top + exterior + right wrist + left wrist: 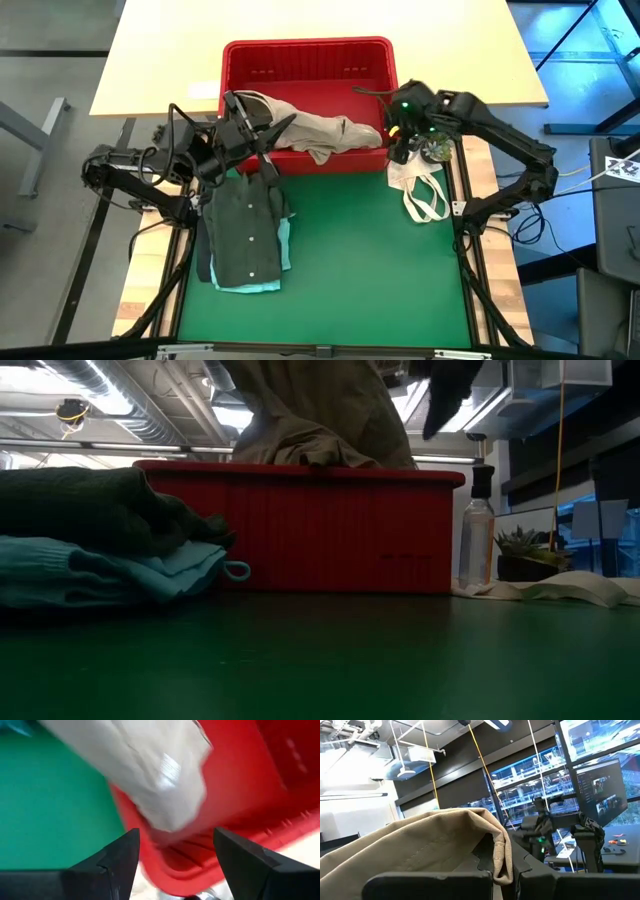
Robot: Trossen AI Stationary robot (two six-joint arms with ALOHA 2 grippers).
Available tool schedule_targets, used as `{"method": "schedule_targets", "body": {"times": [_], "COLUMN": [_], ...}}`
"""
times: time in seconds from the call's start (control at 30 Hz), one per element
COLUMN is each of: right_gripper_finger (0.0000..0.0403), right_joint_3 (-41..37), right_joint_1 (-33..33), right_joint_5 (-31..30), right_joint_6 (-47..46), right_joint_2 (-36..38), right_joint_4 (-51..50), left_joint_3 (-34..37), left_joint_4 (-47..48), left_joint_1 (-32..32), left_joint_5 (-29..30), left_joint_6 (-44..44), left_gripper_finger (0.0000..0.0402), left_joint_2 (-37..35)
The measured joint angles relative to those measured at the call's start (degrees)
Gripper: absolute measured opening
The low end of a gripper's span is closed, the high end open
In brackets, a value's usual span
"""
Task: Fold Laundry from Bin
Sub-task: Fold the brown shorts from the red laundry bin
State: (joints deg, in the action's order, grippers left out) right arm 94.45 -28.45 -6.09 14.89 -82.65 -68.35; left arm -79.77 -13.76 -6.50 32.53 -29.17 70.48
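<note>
A beige-tan garment [325, 128] rises out of the red bin [308, 62] at the table's far side, and my left gripper [248, 118] is shut on its left end. The garment's right part sags into the bin. My right gripper [175, 857] stands open above the bin's near right corner, fingers pointing down. The garment's right end [160, 775] lies just beyond them, untouched. A folded dark olive garment [240, 230] lies on a light teal one [284, 245] on the green mat. My left gripper pinches a folded edge of the beige garment [502, 862] between its two fingers, several layers thick. The fingers come roughly level from the table's left. The cloth is lifted at this end and slopes down slack to the right, its lower part in the bin.
A white cloth bag [420, 192] with loop handles lies on the mat's right edge near my right arm. Beside it stand a clear bottle [478, 540] and a small plant [520, 548]. The mat's middle and near part [370, 270] is bare green.
</note>
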Motion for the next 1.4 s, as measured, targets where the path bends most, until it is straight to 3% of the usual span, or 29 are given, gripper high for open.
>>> {"method": "schedule_targets", "body": {"times": [0.33, 1.2, 1.4], "right_gripper_finger": [0.0252, 0.0251, 0.0193], "right_joint_3": [-10.3, -17.0, -17.0], "right_joint_1": [0.0, 0.0, 0.0], "right_joint_5": [-1.3, -0.9, -0.8], "right_joint_6": [1.4, 2.9, 3.8], "right_joint_2": [0.0, 0.0, 0.0], "right_joint_4": [8.6, 22.4, 22.3], "left_joint_3": [0.0, 0.0, 0.0], "left_joint_4": [0.0, 0.0, 0.0], "left_joint_1": [0.0, 0.0, 0.0], "left_joint_5": [0.0, 0.0, 0.0], "left_joint_6": [0.0, 0.0, 0.0], "left_gripper_finger": [0.0000, 0.0000, 0.0000], "left_joint_2": [0.0, 0.0, 0.0]}}
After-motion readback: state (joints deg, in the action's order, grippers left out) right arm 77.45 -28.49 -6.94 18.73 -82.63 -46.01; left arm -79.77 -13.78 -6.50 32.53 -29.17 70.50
